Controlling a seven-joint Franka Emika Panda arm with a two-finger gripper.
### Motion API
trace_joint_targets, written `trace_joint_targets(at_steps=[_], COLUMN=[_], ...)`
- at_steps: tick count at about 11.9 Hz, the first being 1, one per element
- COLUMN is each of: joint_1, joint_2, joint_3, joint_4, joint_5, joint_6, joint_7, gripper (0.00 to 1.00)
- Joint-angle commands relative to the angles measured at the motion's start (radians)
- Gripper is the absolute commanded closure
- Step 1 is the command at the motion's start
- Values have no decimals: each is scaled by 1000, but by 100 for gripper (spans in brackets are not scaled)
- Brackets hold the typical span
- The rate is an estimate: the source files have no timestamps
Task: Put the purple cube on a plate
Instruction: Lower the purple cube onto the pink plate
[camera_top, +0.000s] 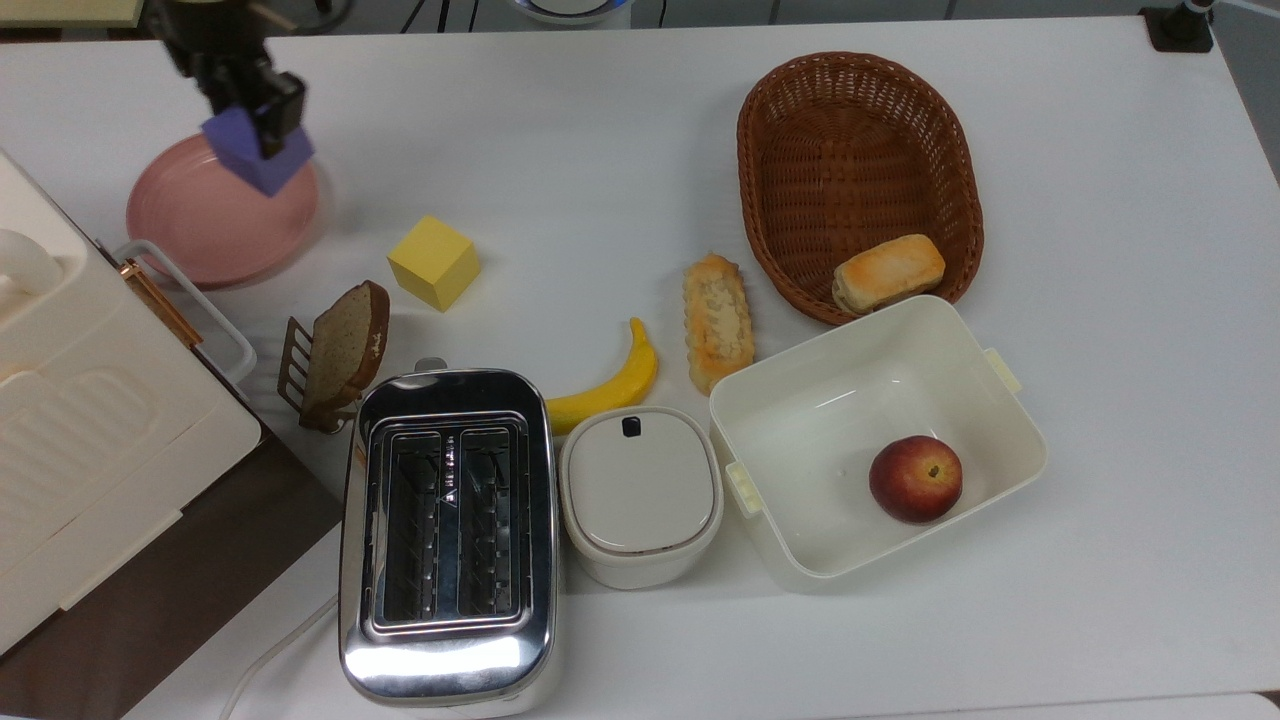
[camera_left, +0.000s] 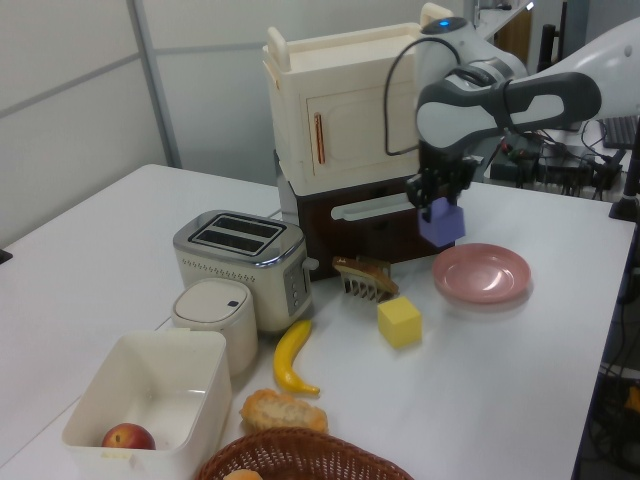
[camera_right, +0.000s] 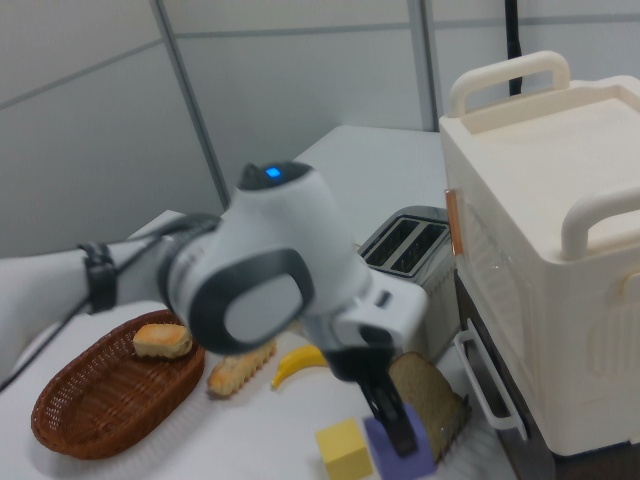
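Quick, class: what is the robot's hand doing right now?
Hand: closed on the purple cube, held in the air by the plate.

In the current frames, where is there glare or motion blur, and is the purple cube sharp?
Top view: the toaster has bright glare along its chrome front edge; the purple cube, held by the tool over the plate, is slightly smeared. Left view: the cube looks sharp. Right view: the arm is motion-blurred and the cube soft.

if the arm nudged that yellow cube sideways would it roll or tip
The matte yellow cube sits flat on the white table, so it would probably slide, not roll. Being as wide as tall, it seems unlikely to tip. Its sharp, unsagging edges suggest it is stiff.
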Motion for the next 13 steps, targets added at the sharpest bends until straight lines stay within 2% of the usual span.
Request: trace_joint_targets(at_steps=[1,4,13], joint_1=[4,4,-2], joint_2=[83,122,124], joint_3=[-70,-107,-109], joint_4=[-12,-16,-61], joint_5=[-17,-27,-65], joint_6=[116,148,139], joint_7=[-15,-47,-85], gripper=[100,100,100])
